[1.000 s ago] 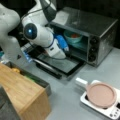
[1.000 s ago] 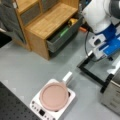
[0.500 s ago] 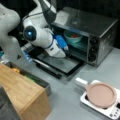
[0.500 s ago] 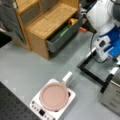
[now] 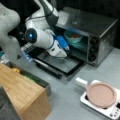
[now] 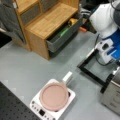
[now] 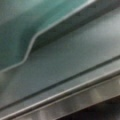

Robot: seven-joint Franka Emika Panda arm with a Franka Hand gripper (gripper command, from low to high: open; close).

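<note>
One gripper [image 5: 65, 51] is hovering at the oven [image 5: 100, 32] mouth in a front view, above its open door [image 5: 61, 63]; a teal bowl [image 5: 72, 37] is sitting on the tray inside the oven, just beyond the fingers, whose spread I cannot tell. In a front view, the gripper [image 6: 117, 58] is hovering at the mouth of the oven [image 6: 112, 92]. Wrist view is showing the teal bowl [image 7: 30, 22] close above the oven's floor.
</note>
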